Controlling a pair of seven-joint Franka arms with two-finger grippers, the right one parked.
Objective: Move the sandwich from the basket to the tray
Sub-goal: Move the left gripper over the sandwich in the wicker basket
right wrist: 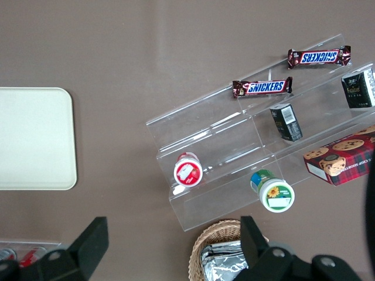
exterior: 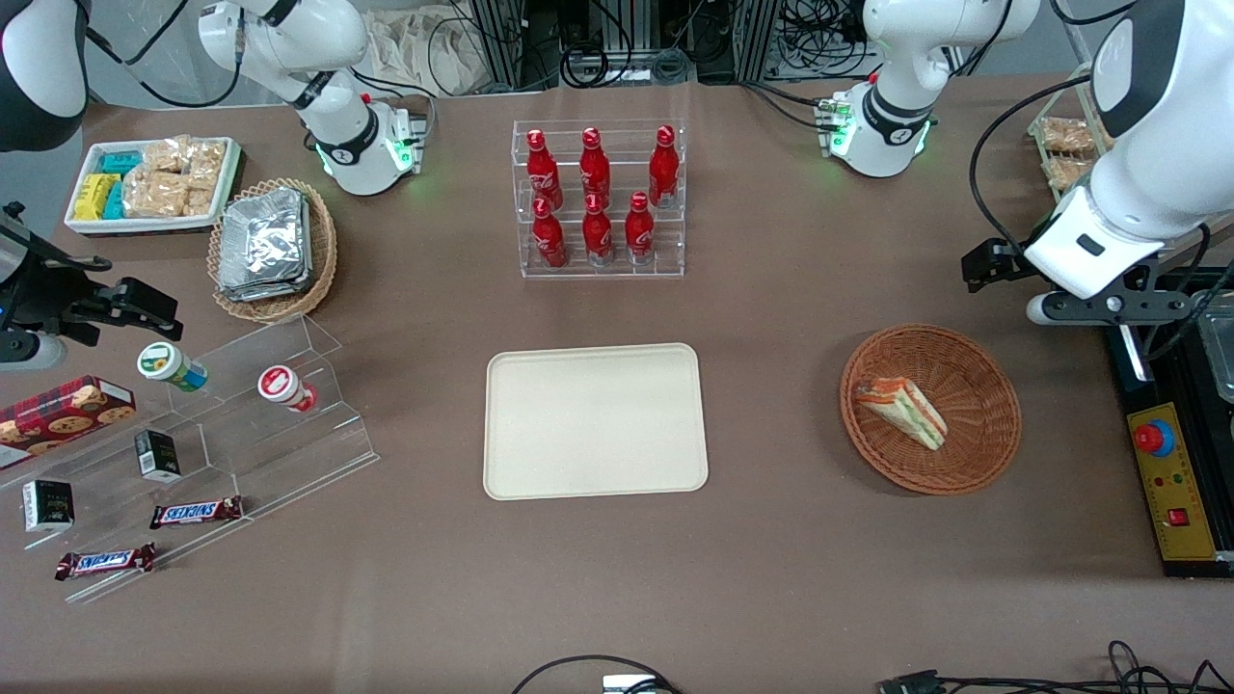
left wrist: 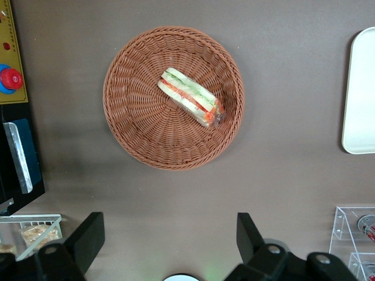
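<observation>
Brown table; end effector wide open, empty, above sandwich in basket.

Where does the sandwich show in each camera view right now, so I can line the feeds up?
Front view: the sandwich lies in the basket, toward the working arm's end of the table.
Left wrist view: the sandwich lies in the basket, below the open pincer, untouched.
Right wrist view: not in it.
Shared landmark: the tray, seen in all three.
</observation>
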